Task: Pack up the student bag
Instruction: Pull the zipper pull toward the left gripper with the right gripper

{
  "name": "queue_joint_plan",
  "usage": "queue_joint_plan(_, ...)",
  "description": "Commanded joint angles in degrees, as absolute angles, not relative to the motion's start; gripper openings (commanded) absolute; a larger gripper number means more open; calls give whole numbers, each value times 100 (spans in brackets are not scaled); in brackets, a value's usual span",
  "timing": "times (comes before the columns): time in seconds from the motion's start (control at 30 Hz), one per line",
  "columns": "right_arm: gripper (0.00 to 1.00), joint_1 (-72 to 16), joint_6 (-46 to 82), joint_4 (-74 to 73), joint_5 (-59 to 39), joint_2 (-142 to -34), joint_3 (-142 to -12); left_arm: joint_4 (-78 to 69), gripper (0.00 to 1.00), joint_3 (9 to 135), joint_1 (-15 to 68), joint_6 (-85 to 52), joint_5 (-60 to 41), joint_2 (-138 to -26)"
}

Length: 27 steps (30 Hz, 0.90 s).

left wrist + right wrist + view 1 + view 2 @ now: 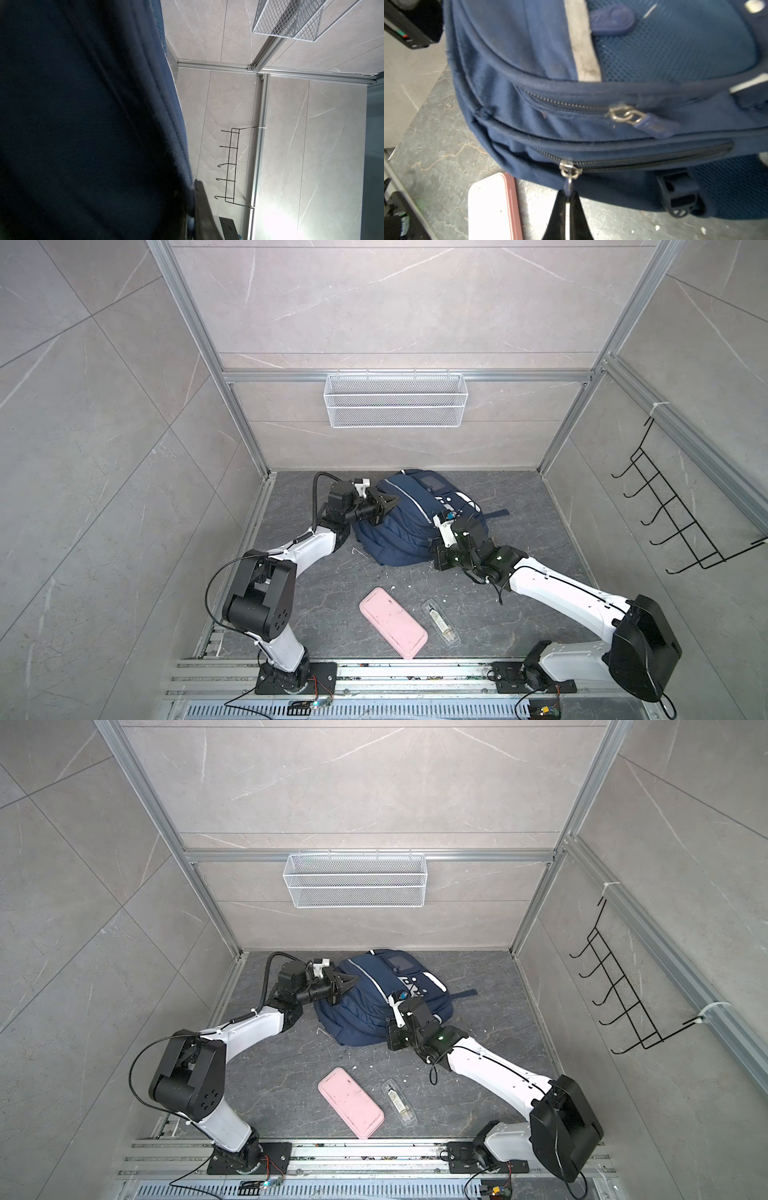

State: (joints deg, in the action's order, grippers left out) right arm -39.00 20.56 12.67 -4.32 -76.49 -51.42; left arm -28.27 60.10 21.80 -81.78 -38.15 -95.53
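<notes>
Left arm [309, 546]: base at lower left of both top views, elbow folded back toward the left edge. The white forearm runs up-right to centre frame, wrist roughly level. Left gripper [390, 502] points right with jaws closed, tips pinching fabric on the left edge of the student bag [409, 526]. Left wrist view shows navy cloth between the dark fingers [202, 207].

Right arm [559, 591]: base at lower right, shoulder block near the right edge, forearm stretched up-left, wrist bent down. Right gripper [568, 195]: tips together at bottom centre of the right wrist view, clamped on the blue zipper pull [568, 185]. In both top views its fingertips are hidden under the wrist.
</notes>
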Motion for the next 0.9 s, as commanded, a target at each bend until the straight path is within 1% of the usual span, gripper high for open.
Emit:
queue_joint_plan(0.0,4,-4020,2309,1533,-1143,-7688,-5470,-3445,0,6127,2151,-7963,-3918,-9475)
queue_joint_plan(0.1,2,-4323,2464,1514,-1312,-8008,-5782,-3454,0,6069,2183,-7963,-3825,-9483)
queue_joint_plan(0.2,2,-4769,2559,1531,-1190,-8418,-6185,-3454,0,6047,2222,-7958,-3765,-9492)
queue_joint_plan(0.37,2,-5012,2795,1505,-997,-9065,-6846,-3363,0,5940,2283,-7836,-3650,-9451)
queue_joint_plan(0.53,3,-4974,3081,1627,-314,-9718,-7578,-3226,0,5630,2258,-7594,-3481,-9296)
queue_joint_plan(0.63,3,-4879,3163,1657,-338,-10115,-8006,-3098,0,5425,2229,-7436,-3290,-9206)
queue_joint_plan(0.73,2,-4805,3185,1880,-179,-10468,-8410,-3289,0,5128,2109,-7508,-3200,-9144)
queue_joint_plan(0.8,1,-4679,3228,2056,-67,-10609,-8492,-3428,0,4903,1954,-7591,-3175,-9051)
queue_joint_plan(0.87,1,-4474,3276,2057,-164,-10641,-8369,-3472,0,4626,1785,-7612,-3122,-8867)
